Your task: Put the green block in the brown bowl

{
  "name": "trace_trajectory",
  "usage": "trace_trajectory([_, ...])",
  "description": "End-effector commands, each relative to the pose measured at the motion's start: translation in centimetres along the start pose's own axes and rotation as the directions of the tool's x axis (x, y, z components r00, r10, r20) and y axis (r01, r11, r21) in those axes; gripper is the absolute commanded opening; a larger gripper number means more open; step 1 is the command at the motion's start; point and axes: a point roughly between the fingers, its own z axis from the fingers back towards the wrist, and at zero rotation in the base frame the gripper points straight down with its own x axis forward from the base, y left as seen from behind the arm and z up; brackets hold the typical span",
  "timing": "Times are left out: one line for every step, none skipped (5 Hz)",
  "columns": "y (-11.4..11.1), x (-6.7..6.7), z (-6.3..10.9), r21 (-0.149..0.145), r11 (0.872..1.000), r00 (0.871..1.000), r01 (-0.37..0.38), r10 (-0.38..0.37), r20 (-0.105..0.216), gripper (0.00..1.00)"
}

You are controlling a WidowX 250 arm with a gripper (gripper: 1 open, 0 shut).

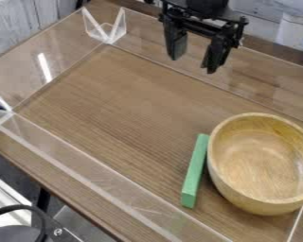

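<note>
A long bright green block lies flat on the wooden table, its long side right against the left of the brown bowl. The bowl is round, light wood, thick-rimmed, and holds nothing. My gripper hangs at the far side of the table, pointing down, well above and behind both. Its dark fingers stand apart, open, with nothing between them.
Low clear acrylic walls fence the wooden table surface on all sides. A clear bracket sits at the far left corner. Dark gear and cables show below the near left edge.
</note>
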Motion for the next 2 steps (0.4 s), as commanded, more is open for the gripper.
trace_trajectory([1.8, 0.1, -0.4, 0.002, 1.0, 1.0, -0.019, 0.019, 0.002, 1.0])
trace_trajectory([3.4, 0.3, -0.7, 0.004, 0.999, 0.999, -0.037, 0.037, 0.005, 1.0])
